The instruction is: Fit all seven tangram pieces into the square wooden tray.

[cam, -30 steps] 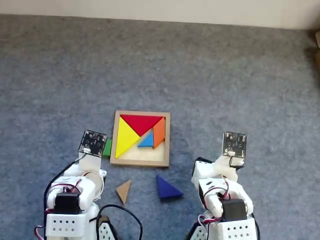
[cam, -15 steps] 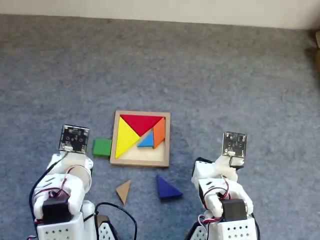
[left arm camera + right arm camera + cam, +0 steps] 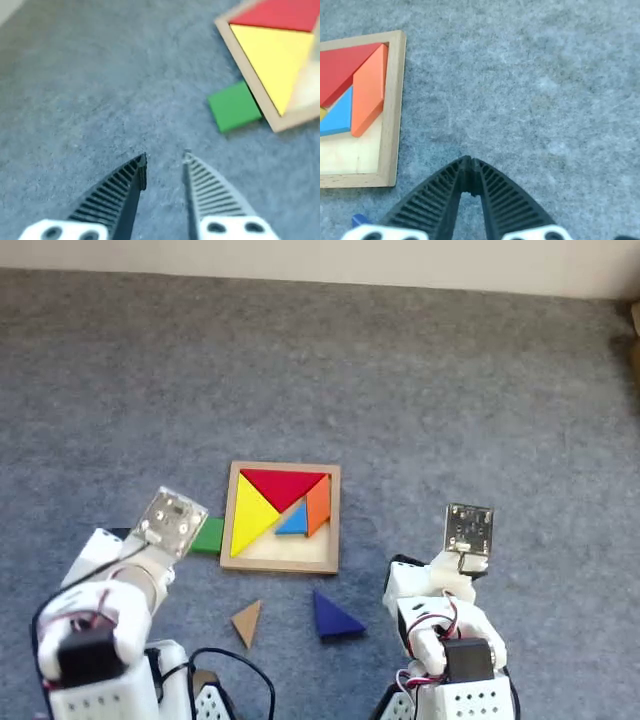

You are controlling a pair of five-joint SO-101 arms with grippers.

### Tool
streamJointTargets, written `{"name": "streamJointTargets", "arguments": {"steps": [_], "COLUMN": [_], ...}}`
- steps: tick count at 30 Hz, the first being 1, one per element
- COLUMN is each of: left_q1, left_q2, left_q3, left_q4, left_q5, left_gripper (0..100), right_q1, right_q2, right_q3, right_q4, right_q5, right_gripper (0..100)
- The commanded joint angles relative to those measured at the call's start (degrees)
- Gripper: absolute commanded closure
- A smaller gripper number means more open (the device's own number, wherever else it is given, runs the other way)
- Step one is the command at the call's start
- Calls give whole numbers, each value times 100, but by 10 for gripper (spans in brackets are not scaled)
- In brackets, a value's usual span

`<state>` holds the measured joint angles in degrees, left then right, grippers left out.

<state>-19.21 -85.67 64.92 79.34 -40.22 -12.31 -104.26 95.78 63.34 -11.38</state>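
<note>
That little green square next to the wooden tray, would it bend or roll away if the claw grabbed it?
Probably not. The green square looks like a flat, solid block with straight edges, so it should stay stiff and not roll. Lying flat on the fuzzy carpet, it would likely drag rather than slide when pushed.

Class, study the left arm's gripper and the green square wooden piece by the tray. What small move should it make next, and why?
Probably move the left gripper to the right, over the green square wooden piece. Its jaws are open and empty above bare carpet, short of that piece, which lies outside the square wooden tray, against its edge, while part of the tray is unfilled.
</note>
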Motion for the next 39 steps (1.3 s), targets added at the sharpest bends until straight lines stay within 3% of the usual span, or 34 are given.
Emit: {"name": "streamJointTargets", "arguments": {"steps": [1, 9, 17, 36, 39], "left_q1": [-31, 470, 716, 1323, 1323], "left_q2": [1262, 3741, 5332, 6941, 7213], "left_q3": [-796, -1552, -1780, -1789, -1789], "left_q4": [-26, -404, -1002, -2884, -3086], "left_q5": [-440, -1785, -2989, -3086, -3481], "left_gripper": [771, 737, 736, 736, 736], "right_q1": [92, 92, 207, 409, 409], "right_q2": [-92, -92, -92, -92, -92], "right_q3": [690, 690, 690, 690, 690], "right_q4": [-145, -145, -145, -189, -189], "right_q5": [97, 97, 97, 62, 62], "right_gripper": [990, 990, 990, 990, 990]}}
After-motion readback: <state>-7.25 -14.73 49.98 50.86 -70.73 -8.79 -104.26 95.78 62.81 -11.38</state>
